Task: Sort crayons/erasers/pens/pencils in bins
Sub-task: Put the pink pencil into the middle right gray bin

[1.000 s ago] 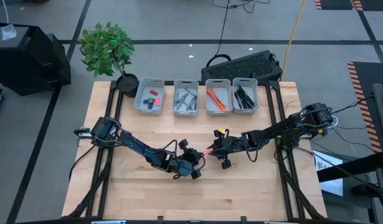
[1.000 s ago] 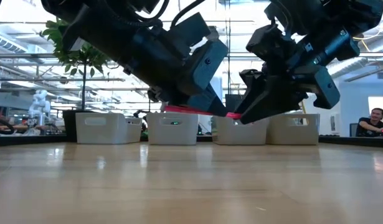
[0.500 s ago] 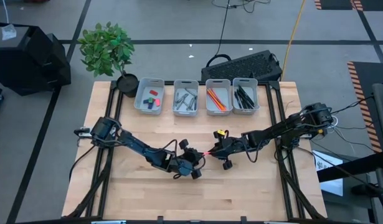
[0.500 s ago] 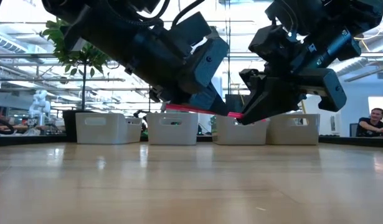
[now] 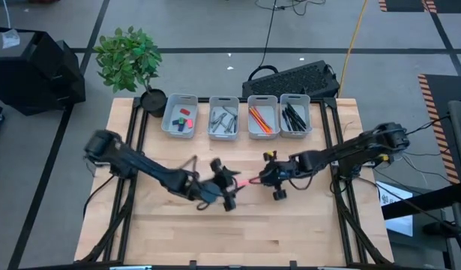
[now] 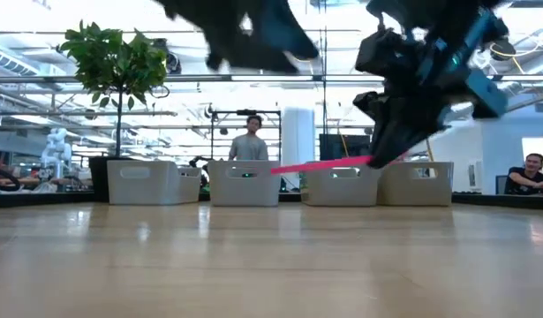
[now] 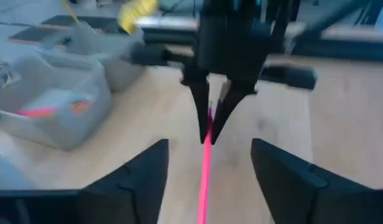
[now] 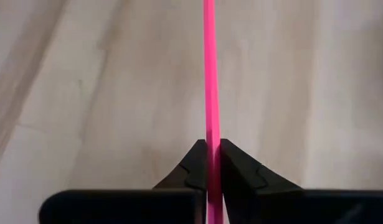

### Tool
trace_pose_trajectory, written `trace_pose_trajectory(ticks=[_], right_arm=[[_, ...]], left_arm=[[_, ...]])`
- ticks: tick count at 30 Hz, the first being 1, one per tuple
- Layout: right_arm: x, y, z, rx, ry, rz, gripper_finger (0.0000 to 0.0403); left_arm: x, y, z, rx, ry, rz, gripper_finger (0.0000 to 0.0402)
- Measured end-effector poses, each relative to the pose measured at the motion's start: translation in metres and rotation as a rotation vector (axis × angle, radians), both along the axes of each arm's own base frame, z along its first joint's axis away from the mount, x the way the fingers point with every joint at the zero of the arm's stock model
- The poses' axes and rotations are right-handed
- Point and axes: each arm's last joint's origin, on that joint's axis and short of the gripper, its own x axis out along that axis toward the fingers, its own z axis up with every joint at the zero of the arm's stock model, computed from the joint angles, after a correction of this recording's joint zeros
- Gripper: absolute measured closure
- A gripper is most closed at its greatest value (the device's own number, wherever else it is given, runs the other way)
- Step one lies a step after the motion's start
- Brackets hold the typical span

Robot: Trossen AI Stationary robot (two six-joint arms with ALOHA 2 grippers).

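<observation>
Pink stick [image 6: 320, 164], thin and long, pinched at one end by the right gripper [image 5: 261, 178], a little right of centre in the high view and clear of the table [image 5: 305, 232]. Right wrist view shows both fingers [image 8: 192, 163] closed narrow on the stick [image 8: 210, 74], which runs straight out ahead. In the low view it hangs roughly level above the wood, free end pointing toward frame left.

Left gripper [image 5: 229, 193] sits just left of it, centre of the high view. Fingers [image 7: 138, 177] spread wide with nothing between them; the stick [image 7: 203, 171] passes through the gap without touching either finger, as far as the left wrist view shows.

Bins [image 5: 223, 118] line the upper middle of the high view, four in a row. Far left bin holds erasers [image 5: 184, 118], next one grey metal bits, third one orange and red sticks [image 5: 258, 118], far right one dark pens [image 5: 294, 116]. Plant [image 5: 129, 58] upper left, black case behind the bins.

Judgement: step in hand is handing the stick from left gripper to right; next is carrying it to its bin, likely the third one. Grip is at the very tip, so the long end may swing or sag; move slow, keep it level, lift above the rims. Line the stick up lengthwise with the bin before opening, or it bridges the rim. Left arm should clear out of the path.
</observation>
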Motion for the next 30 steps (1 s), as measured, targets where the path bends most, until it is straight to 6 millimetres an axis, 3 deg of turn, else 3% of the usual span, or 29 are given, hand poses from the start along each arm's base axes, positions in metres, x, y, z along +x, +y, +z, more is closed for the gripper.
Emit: trace_pose_trajectory(ticks=[7,12,15,17,20,25,30], right_arm=[[-0.011,-0.044,0.064,-0.139,0.180,-0.345,0.0386],[-0.009,-0.098,0.119,-0.102,0.139,-0.709,0.0386],[-0.005,-0.134,0.134,-0.068,0.117,-0.874,0.0386],[-0.005,-0.157,0.130,-0.022,0.152,-0.950,0.0386],[-0.007,-0.181,0.108,0.136,0.258,-1.038,0.0386],[-0.001,-0.199,0.075,0.219,0.285,-1.158,0.0386],[0.017,-0.210,0.060,0.301,0.170,-1.258,0.0386]], left_arm=[[-0.055,0.037,0.086,-0.113,-0.098,0.134,0.0152],[-0.100,0.060,0.134,-0.185,-0.252,0.262,0.0151],[-0.121,0.070,0.155,-0.190,-0.344,0.331,0.0151],[-0.132,0.076,0.163,-0.187,-0.387,0.379,0.0151],[-0.143,0.083,0.171,-0.182,-0.425,0.426,0.0151],[-0.160,0.099,0.179,-0.139,-0.418,0.464,0.0151],[-0.174,0.121,0.181,-0.102,-0.371,0.492,0.0151]])
